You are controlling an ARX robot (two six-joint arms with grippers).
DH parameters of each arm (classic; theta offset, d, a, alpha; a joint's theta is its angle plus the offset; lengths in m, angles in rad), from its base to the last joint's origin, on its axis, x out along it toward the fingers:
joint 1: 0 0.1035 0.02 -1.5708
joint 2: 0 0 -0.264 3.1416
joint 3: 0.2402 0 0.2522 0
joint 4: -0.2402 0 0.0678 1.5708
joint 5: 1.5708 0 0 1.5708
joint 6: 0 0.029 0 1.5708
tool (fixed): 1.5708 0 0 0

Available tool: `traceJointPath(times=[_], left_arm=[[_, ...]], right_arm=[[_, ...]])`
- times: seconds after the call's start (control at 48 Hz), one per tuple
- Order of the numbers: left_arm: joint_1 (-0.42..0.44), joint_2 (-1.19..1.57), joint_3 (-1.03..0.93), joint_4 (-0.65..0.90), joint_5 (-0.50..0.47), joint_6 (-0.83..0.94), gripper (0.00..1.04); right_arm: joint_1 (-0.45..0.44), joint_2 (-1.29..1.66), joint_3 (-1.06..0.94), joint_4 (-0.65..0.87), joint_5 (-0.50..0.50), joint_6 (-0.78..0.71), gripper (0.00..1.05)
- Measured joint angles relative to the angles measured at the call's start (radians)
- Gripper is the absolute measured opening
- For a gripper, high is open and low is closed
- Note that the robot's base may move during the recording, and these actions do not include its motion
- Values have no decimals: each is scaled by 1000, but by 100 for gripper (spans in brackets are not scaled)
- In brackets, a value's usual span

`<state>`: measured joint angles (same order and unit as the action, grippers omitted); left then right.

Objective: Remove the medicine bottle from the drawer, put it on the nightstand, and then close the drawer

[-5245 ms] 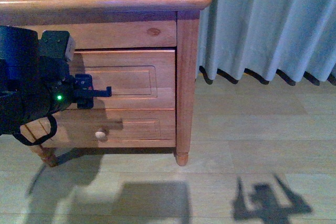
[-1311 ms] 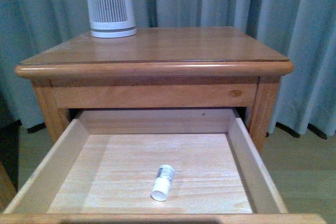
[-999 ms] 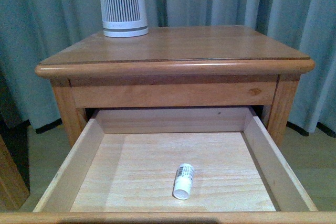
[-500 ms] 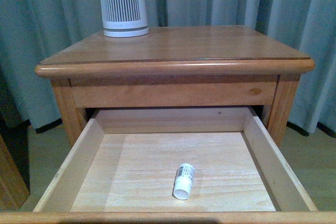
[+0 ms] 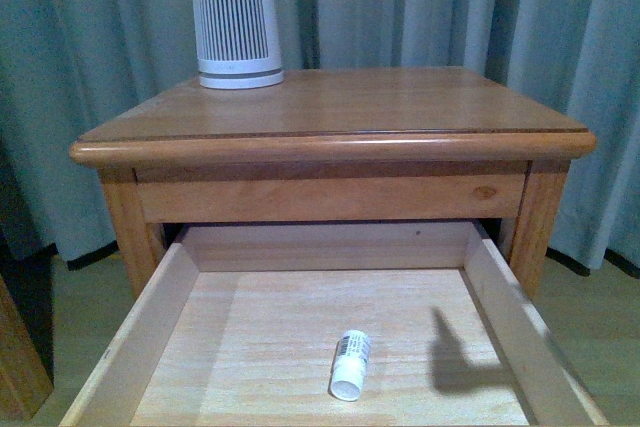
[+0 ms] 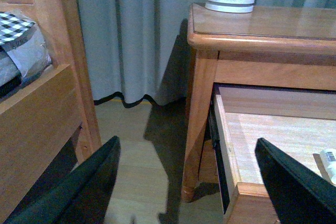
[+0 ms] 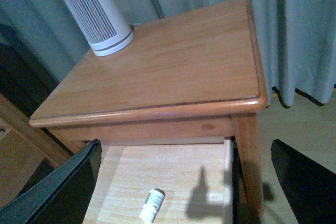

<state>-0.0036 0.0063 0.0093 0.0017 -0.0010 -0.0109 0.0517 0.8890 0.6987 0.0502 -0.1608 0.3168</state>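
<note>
- The medicine bottle lies on its side on the floor of the open drawer, in the front half and about midway between the side walls, touching neither.
- Its long axis runs roughly front to back, cap toward the robot and label end toward the nightstand. Fingers closing across the drawer's width would likely meet its round sides.
- The right gripper is spread wide and holds nothing. From its wrist view the bottle sits below and ahead, between the two fingers, and a finger-shaped shadow falls on the drawer floor just to the bottle's right.
- The left gripper is also spread and empty. It is outside the drawer, off the nightstand's left side, so the right arm looks the nearer one.
- The bottle lies forward of the nightstand top's overhang, so a straight descent seems open; the drawer's front panel is the nearest edge to mind.
- On top, the white ribbed appliance stands at the back left corner, and the rest is bare wood for setting down.
</note>
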Motion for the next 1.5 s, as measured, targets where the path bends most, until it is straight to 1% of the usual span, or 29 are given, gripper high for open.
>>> traceJointPath(times=[0.042, 0.083, 0.146, 0.271, 0.375, 0.541, 0.666, 0.749, 0.895, 1.02, 1.166, 1.499], left_arm=[[0, 0, 0, 0, 0, 0, 94], [0, 0, 0, 0, 0, 0, 100], [0, 0, 0, 0, 0, 1, 98], [0, 0, 0, 0, 0, 1, 98], [0, 0, 0, 0, 0, 1, 98], [0, 0, 0, 0, 0, 1, 98], [0, 0, 0, 0, 0, 1, 98], [0, 0, 0, 0, 0, 1, 98], [0, 0, 0, 0, 0, 1, 98], [0, 0, 0, 0, 0, 1, 98], [0, 0, 0, 0, 0, 1, 98], [0, 0, 0, 0, 0, 1, 98]], right_arm=[[53, 120, 119, -40, 42, -7, 98], [88, 198, 195, -68, 69, -11, 98], [159, 338, 338, -139, 114, -18, 98], [264, 511, 496, -210, 180, -14, 98], [333, 605, 555, -256, 216, 9, 98], [417, 702, 565, -311, 263, 48, 98], [474, 766, 536, -290, 328, 57, 98], [485, 810, 518, -263, 348, 56, 98], [476, 906, 488, -234, 372, 62, 98], [470, 976, 466, -217, 372, 80, 98], [467, 1056, 457, -155, 366, 90, 98], [460, 1144, 493, -122, 354, 96, 98]])
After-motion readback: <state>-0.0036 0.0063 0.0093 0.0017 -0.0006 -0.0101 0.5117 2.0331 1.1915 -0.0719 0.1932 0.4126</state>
